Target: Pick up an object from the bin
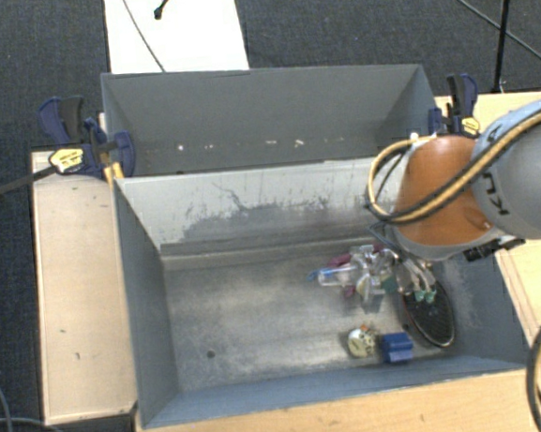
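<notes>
My gripper (374, 275) sits low, right of centre in the bin (213, 309), just beside a bluish-pink bit (335, 274); can't tell if it's open or closed. Grasp step, I reckon: next needs a clean close, then a lift.

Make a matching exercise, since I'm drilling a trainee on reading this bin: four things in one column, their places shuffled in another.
Things:
1. blue block
2. round pale thing
3. black oval thing
4. gripper

Places:
A. left of the blue block, by the bin's near wall
B. between the pale and black things
C. farthest right, below the orange wrist cover
D. over the bluish clutter, further back

Pairs: 1-B; 2-A; 3-C; 4-D.
</notes>
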`<state>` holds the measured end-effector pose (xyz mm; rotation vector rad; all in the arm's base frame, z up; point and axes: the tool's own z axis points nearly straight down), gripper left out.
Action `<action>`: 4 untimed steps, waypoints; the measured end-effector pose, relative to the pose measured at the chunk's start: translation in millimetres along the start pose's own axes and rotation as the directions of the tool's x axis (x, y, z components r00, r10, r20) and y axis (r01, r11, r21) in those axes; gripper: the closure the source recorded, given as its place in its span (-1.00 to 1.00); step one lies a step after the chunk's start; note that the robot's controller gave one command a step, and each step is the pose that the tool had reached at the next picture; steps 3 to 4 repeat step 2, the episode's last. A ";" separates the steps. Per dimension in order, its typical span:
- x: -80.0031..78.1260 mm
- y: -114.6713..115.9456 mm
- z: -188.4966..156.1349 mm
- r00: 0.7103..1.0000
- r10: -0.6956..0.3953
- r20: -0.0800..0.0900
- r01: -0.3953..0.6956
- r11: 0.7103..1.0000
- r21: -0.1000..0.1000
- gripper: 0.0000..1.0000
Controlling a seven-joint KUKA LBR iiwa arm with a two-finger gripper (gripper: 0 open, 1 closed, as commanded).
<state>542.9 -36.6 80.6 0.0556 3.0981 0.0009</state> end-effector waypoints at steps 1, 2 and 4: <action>-12.0 -7.0 -114.2 0.999 0.004 -0.032 -0.004 1.000 0.002 1.00; -7.8 -13.3 -214.6 0.807 -0.590 -0.028 0.590 0.807 -0.019 1.00; -7.8 -13.3 -214.6 0.807 -0.590 -0.028 0.590 0.807 -0.019 1.00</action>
